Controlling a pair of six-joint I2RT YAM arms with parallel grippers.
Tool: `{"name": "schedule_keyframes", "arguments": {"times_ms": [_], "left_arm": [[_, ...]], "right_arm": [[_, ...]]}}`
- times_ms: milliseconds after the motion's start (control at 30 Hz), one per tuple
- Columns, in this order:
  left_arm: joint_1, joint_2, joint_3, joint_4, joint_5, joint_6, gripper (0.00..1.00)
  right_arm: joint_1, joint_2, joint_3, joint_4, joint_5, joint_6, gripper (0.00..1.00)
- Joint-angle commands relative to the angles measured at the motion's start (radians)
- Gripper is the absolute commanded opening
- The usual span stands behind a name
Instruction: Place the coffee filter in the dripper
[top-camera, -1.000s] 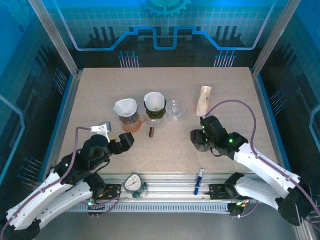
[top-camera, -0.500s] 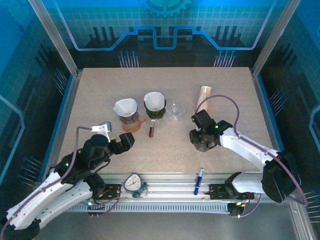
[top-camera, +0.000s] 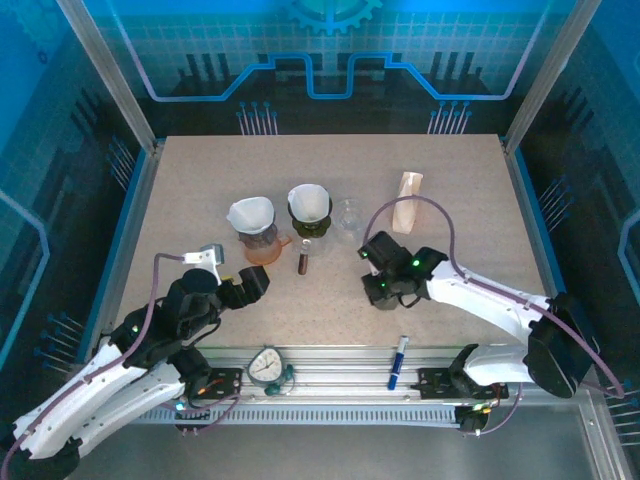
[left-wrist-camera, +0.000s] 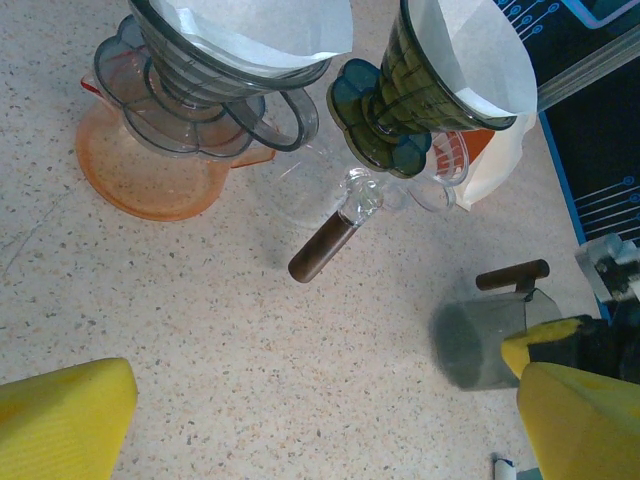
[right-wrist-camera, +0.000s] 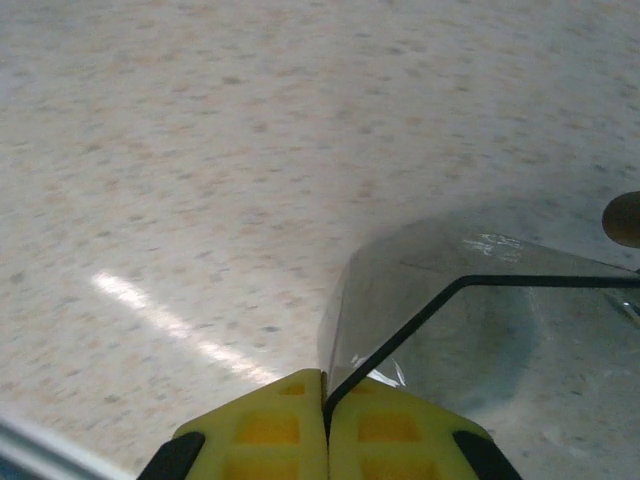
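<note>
The green dripper (left-wrist-camera: 395, 110) stands near the middle of the counter (top-camera: 200, 180) with a white paper filter (left-wrist-camera: 470, 50) seated in its cone. Just to its left stands a grey see-through dripper (left-wrist-camera: 200, 90) on an orange base (left-wrist-camera: 150, 180), and it too carries a white filter (left-wrist-camera: 260, 25). Just to the right of the green dripper sits a small clear glass dripper (top-camera: 347, 213). Farther right and slightly to the far side, a loose cream coffee filter (top-camera: 407, 200) stands apart from all three. A brown-handled glass piece (left-wrist-camera: 322, 248) lies on the counter on the near side of the green dripper, almost at its foot.

The right pincer (right-wrist-camera: 325, 385) is low over the counter, nearer than the green dripper and to its right. Its yellow fingers are pressed together on the thin dark rim of a clear vessel (right-wrist-camera: 440, 320), which runs straight into the seam between them. What kind of vessel it is cannot be told.

The left pincer (left-wrist-camera: 322, 395) hovers nearer than the green dripper and to its left. Its jaws are spread wide and nothing lies between them.

Nearer than the green dripper, on the metal rail at the counter's front edge, lie a blue marker (top-camera: 398, 360) and a round dial (top-camera: 267, 367).
</note>
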Motion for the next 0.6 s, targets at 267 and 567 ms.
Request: {"name": "schedule_keyframes", "arguments": {"times_ms": [267, 567], "left_arm": [[0.009, 0.001, -0.008, 0.011, -0.017, -0.023, 0.99], [0.008, -0.003, -0.004, -0.008, -0.014, -0.027, 0.99]], "right_arm": [[0.257, 0.121, 0.125, -0.004, 0.069, 0.042, 0.0], [0.296, 0.194, 0.127, 0.069, 0.066, 0.045, 0.0]]}}
